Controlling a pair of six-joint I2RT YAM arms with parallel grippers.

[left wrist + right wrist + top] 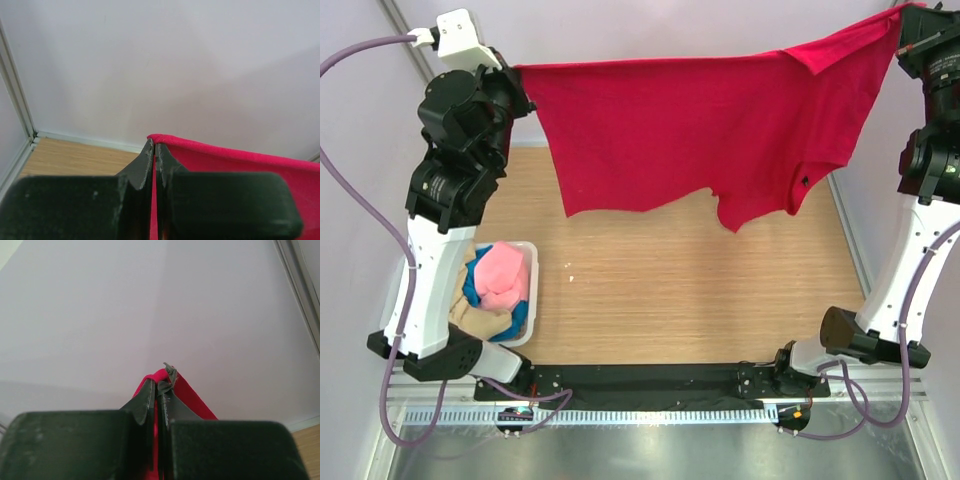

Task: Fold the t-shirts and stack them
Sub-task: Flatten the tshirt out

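The red t-shirt (690, 120) hangs in the air over the far part of the wooden table (700, 300). It is stretched so its long axis runs left to right, with the top edge taut and the uneven lower edge drooping; a small dark mark (804, 181) near its right side is too small to read. The left gripper (154, 145) is pinched closed on the shirt's top left corner, and the right gripper (161, 382) is closed on a bunched right corner. A pink t-shirt (505, 275), a blue t-shirt (472, 287) and a beige t-shirt (480, 318) lie crumpled in the white basket (532, 250) at the table's near left.
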